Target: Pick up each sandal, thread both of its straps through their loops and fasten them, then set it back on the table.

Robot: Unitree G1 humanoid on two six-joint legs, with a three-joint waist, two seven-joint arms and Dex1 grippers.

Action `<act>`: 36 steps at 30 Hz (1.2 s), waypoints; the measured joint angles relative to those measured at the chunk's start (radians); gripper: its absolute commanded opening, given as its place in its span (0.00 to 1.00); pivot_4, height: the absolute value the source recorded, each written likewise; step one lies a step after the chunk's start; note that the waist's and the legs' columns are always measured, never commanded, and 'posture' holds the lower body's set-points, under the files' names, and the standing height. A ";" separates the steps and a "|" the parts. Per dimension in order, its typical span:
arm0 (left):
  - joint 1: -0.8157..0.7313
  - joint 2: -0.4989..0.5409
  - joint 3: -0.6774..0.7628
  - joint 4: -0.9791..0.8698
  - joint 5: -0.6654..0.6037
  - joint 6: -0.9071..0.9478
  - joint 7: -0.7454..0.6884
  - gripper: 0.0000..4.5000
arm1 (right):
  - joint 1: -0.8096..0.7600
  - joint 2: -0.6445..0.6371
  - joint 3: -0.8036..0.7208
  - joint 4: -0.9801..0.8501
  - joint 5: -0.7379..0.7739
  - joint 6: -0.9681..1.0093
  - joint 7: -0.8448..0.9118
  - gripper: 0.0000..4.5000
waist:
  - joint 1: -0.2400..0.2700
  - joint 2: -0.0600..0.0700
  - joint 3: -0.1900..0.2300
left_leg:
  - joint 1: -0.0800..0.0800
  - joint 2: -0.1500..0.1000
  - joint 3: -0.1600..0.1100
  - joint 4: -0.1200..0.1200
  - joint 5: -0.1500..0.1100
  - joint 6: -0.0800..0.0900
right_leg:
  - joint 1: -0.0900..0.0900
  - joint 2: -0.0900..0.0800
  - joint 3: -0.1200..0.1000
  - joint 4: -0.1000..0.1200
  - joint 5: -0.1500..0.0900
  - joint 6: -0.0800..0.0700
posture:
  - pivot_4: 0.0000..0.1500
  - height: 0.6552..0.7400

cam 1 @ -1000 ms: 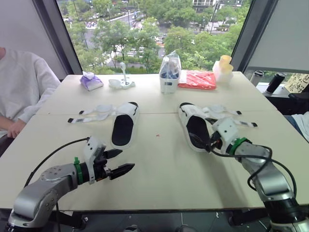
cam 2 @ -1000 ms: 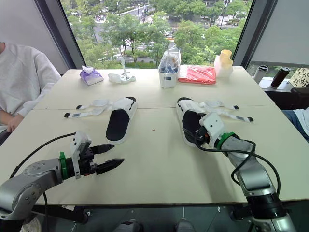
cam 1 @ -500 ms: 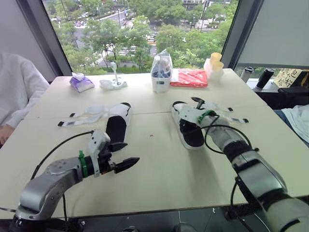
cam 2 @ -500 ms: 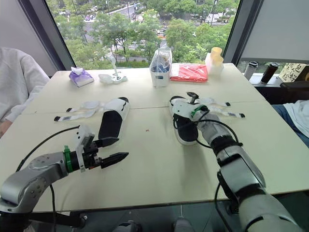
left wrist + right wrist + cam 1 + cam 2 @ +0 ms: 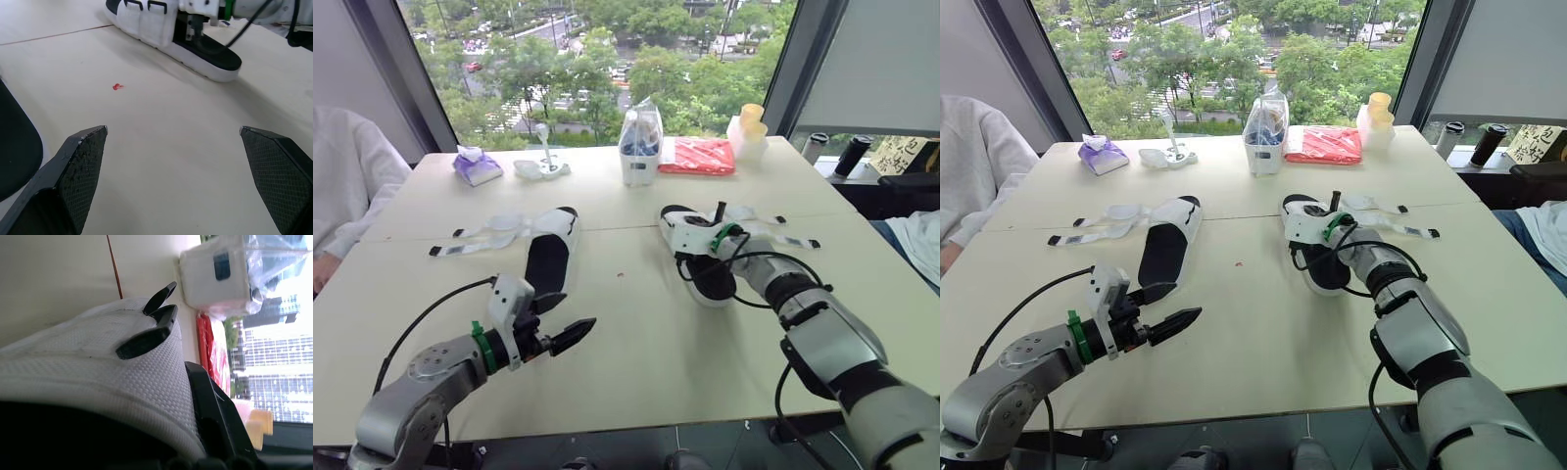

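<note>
1. Table (image 5: 646,333): broad, smooth, cream-coloured top with a straight seam running across it. It carries all the items below.
2. Person at the table's left edge, seen as a soft white sleeve (image 5: 352,186).
3. Right white slide sandal with black footbed (image 5: 717,279): lies flat on the table's right half, across the seam, mostly on its near side. Its upper is a white woven mesh band with two black plastic loops (image 5: 146,340). Its two white straps (image 5: 1408,231) are unthreaded and lie flat on the table to its right.
4. Left white slide sandal with black footbed (image 5: 551,257): same make, flat on the table's left half. Its two loose white straps with dark tips (image 5: 470,246) are splayed out on the table to its left.
5. Left tool (image 5: 576,309): matt black, with cross-hatched wedge-shaped pads. It is spread wide and empty, and hovers low over bare table just short of the left sandal's heel.
6. Right tool (image 5: 715,220): sits against the mesh upper of the right sandal. It grips the sandal.
7. Clear plastic bag in a white box base (image 5: 641,147), at the far centre of the table.
8. Flat red crinkled packet (image 5: 705,157), just beside the box.
9. Stacked pale yellow cups (image 5: 751,127), far right of the table.
10. Small purple wrapped pack (image 5: 475,166), far left of the table.
11. Tiny red speck (image 5: 117,87) on the table between the sandals.
</note>
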 measured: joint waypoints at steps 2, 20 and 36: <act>-0.006 0.018 0.000 0.011 0.011 -0.012 -0.016 1.00 | 0.023 -0.072 0.012 -0.045 0.004 -0.205 0.058 0.01 | 0.000 0.000 0.000 | 0.000 0.000 0.002 -0.001 0.000 0.000 | -0.001 0.000 0.000 0.000 0.000 0.000 | 1.00 1.00; -0.098 0.093 -0.080 0.021 0.022 0.028 -0.127 1.00 | 0.066 -0.112 0.112 -0.315 -0.422 -1.015 -0.120 0.01 | -0.008 -0.002 0.002 | 0.003 0.002 0.002 0.001 0.002 -0.004 | -0.004 0.004 0.007 0.011 0.000 0.000 | 1.00 1.00; -0.125 0.117 -0.171 0.164 0.131 -0.085 -0.245 1.00 | 0.032 -0.255 0.203 -0.275 -0.516 -0.949 -0.385 0.99 | 0.008 -0.005 0.001 | 0.006 0.001 0.004 0.002 0.001 -0.001 | -0.001 0.005 0.009 0.012 0.001 -0.002 | 1.00 1.00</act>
